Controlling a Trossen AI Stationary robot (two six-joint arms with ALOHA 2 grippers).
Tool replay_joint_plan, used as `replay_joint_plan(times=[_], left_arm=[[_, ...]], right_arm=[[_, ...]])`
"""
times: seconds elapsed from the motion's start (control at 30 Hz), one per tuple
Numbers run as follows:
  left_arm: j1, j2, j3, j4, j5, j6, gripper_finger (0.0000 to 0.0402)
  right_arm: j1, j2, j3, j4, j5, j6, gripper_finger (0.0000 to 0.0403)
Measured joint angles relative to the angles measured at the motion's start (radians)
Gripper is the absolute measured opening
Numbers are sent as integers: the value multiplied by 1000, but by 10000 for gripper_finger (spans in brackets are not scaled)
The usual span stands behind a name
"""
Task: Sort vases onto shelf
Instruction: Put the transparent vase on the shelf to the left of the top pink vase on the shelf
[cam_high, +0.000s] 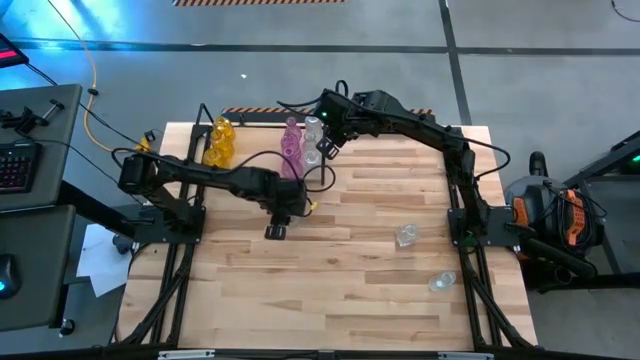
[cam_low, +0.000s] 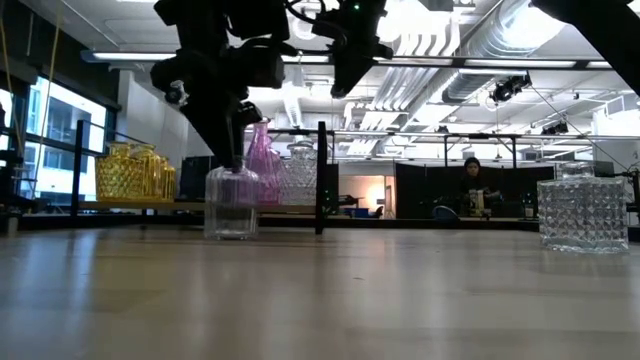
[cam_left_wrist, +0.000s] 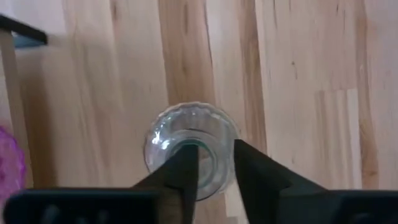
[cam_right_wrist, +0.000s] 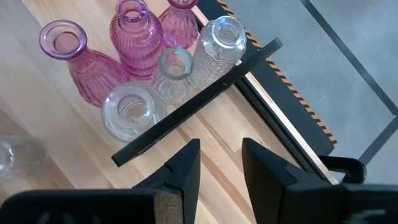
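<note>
My left gripper (cam_high: 277, 226) (cam_left_wrist: 216, 165) hangs over mid-table, in front of the shelf, shut on a clear vase (cam_low: 231, 205) (cam_left_wrist: 186, 140). The shelf (cam_high: 255, 165) stands at the far edge, with its black end upright. On it stand yellow vases (cam_high: 220, 140) (cam_low: 135, 172) at its left, and pink vases (cam_high: 291, 145) (cam_right_wrist: 134, 37) and clear vases (cam_high: 313, 133) (cam_right_wrist: 127, 111) farther right. My right gripper (cam_high: 326, 150) (cam_right_wrist: 221, 163) hovers part open above the table, just beyond the shelf's right end from the pink and clear vases. It holds nothing. My left gripper pinches the clear vase by its narrow neck (cam_low: 238, 168), just under the mouth (cam_left_wrist: 208, 155). One finger is on either side, and they come from above, pointing down. The vase is upright; whether its base (cam_low: 231, 232) rests on the table or hangs just above it, I cannot tell.
Two more clear vases stand on the table's right half, one at mid-depth (cam_high: 405, 235) (cam_low: 583, 210) and one nearer the front (cam_high: 442, 282). Bare butcher-block top (cam_high: 330, 290) lies between them and my left arm. A person (cam_low: 470, 185) sits far off in the room.
</note>
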Motion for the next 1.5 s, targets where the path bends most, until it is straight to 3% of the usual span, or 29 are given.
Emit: replay_joint_plan(times=[0.2,0.43,0.7,1.17,1.5], left_arm=[[0,-28,-4,-56,19,-54,19],[19,-111,-16,-147,19,-95,30],[84,-202,-7,-251,-58,-93,24],[370,-289,-6,-315,-87,30,27],[583,-299,-5,-256,-87,174,26]], right_arm=[[1,0,0,-21,1,-3,99],[1,0,0,-74,9,9,99],[1,0,0,-92,10,20,99],[1,0,0,-136,9,23,99],[1,0,0,-114,8,23,99]])
